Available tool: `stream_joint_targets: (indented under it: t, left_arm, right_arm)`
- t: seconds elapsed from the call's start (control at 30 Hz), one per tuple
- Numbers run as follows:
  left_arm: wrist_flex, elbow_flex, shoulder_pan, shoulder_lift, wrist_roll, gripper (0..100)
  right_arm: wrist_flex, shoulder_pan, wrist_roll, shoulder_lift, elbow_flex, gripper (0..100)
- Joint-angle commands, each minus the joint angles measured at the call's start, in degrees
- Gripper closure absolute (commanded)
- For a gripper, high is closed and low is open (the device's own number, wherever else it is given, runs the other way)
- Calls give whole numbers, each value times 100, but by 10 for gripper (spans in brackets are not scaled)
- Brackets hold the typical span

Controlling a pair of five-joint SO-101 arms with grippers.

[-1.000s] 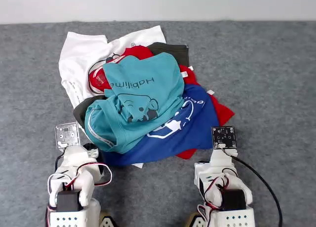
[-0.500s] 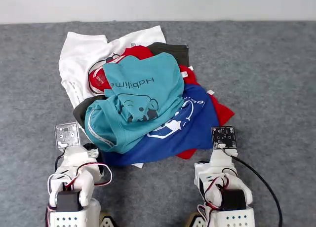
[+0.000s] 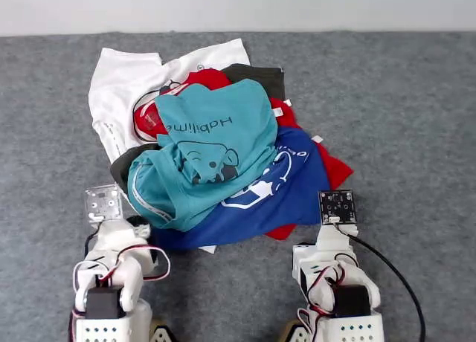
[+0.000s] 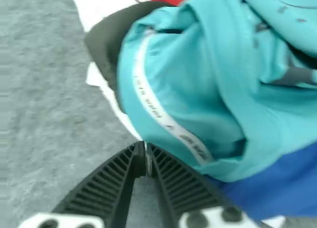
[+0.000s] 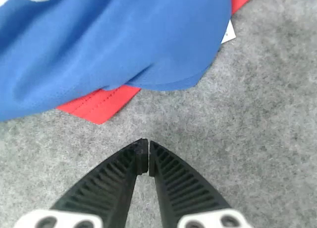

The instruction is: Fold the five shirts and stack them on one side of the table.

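Left gripper (image 4: 146, 153) still shut; shirts (image 3: 216, 145) heaped, crumpled, unfolded.

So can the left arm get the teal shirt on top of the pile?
Probably yes. The teal shirt lies on top with nothing over it, right in front of the left gripper, whose shut jaws must open first.

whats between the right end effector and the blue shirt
Bare grey table cover, seen in the right wrist view. The shut right end effector lies short of the blue shirt; a red shirt's hem lies alongside.
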Motion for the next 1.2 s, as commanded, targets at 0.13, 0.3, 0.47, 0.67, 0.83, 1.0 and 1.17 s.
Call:
stream_joint_targets:
  t: [0.13, 0.3, 0.47, 0.67, 0.83, 1.0, 1.17]
  left_arm:
    - [343, -127, 536, -53, 0, 982]
    - [70, -312, -18, -53, -1547, 982]
    - [-369, -532, -800, -53, -3464, 982]
    - [273, -2053, -387, -18, -3727, 951]
    - [712, -2642, 519, -18, -3903, 889]
    - [730, -2642, 932, 44, -4563, 884]
    - [721, -2844, 941, 1055, -5055, 812]
  right_arm:
    - [48, -31, -18, -57, 88, 990]
    - [48, -31, -18, -57, 88, 990]
    - [48, -31, -18, -57, 88, 990]
    - [48, -31, -18, -57, 88, 990]
    - [48, -31, -18, -57, 88, 990]
    - [48, -31, -18, -57, 88, 990]
    - [48, -31, -18, -57, 88, 990]
